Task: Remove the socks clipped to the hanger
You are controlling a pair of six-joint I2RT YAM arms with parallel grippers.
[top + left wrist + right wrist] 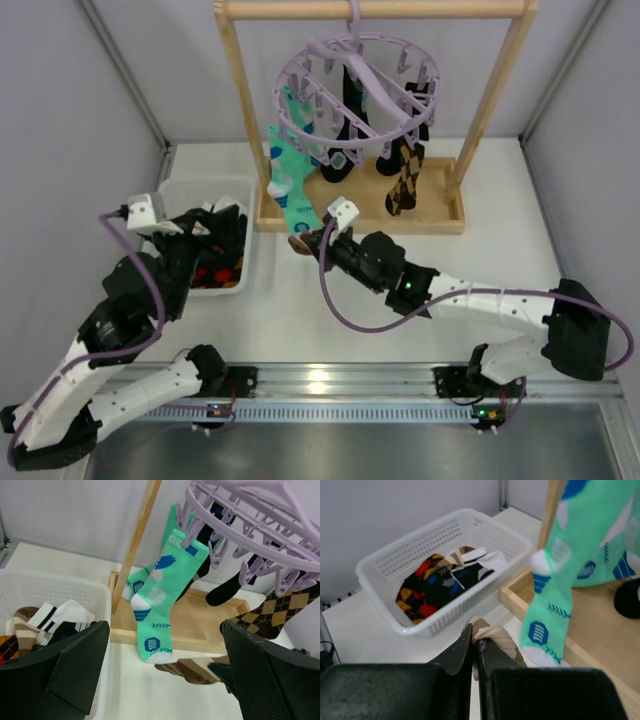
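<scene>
Right gripper (474,634): jaws pinched shut on a brown striped sock (496,636) that is free of any peg. In the top view it sits at 7 o'clock from the hanger (355,85), just in front of the base of the wooden frame (247,130).

Left gripper (212,235): fingers (75,670) spread wide with nothing between them, over the basket (205,181), at 9 o'clock from my right gripper.

Progress, my read: partly done.
- The basket holds a small heap of socks.
- The sock in my right grip is off and needs carrying over to the basket.
- Left on the hanger:
  - mint-green socks (290,180) at its 8 o'clock edge, two of them as seen from my left wrist
  - black socks (355,115) under the middle
  - diamond-patterned socks (405,180) at 4 o'clock

A good share of the unclipping remains.

Hard to make out:
- The black socks overlap, so the count is unsure.
- Pegs along the far rim sit behind spokes, so I cannot tell which are in use.
- I cannot tell whether the held sock's loose end touches the table (280,300).
- My left fingers are masked by the wrist in the top view.
- The hanger's right side is cut off in the left wrist view.
</scene>
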